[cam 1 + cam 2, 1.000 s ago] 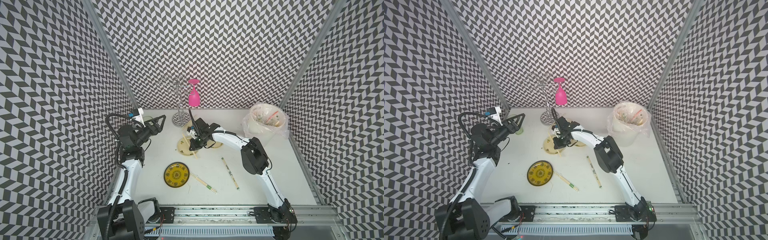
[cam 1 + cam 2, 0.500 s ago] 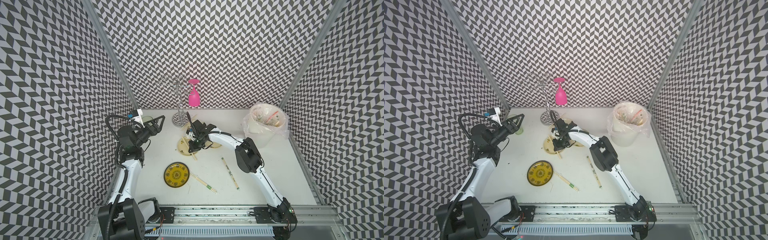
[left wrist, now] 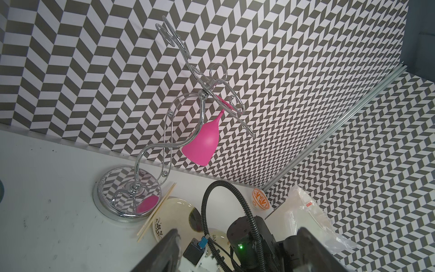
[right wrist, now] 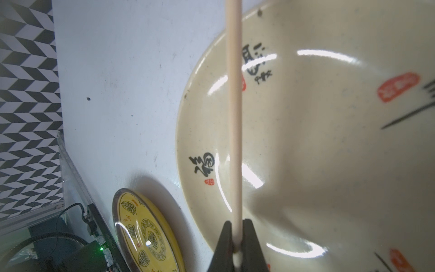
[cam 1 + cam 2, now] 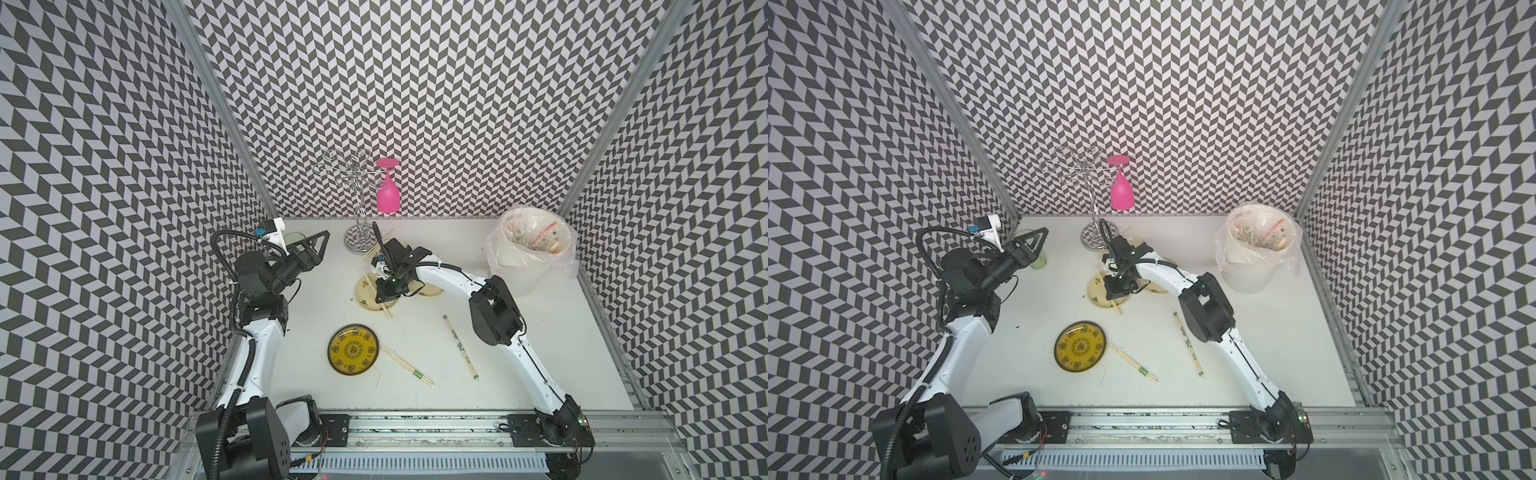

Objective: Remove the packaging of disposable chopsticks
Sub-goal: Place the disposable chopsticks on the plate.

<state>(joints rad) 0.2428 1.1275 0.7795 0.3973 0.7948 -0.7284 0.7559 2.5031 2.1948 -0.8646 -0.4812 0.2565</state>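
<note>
The right gripper (image 4: 237, 235) is pressed tight on a bare chopstick (image 4: 235, 117), low over the cream plate (image 4: 188, 131). Whether it pinches one stick or a pair is hard to tell from the wrist view. The left gripper (image 5: 316, 244) hangs spread and empty, well apart near the back corner. Another bare pair (image 3: 156, 212) lies beside the wire stand (image 3: 127, 195), so two pairs look unwrapped. Remaining, by my judgement, are the green-banded sleeve (image 5: 409, 371) just beside the yellow plate (image 5: 353, 351) and the printed sleeve (image 5: 459, 347) nearer the right arm. Both lie flat on the table with sticks inside.
</note>
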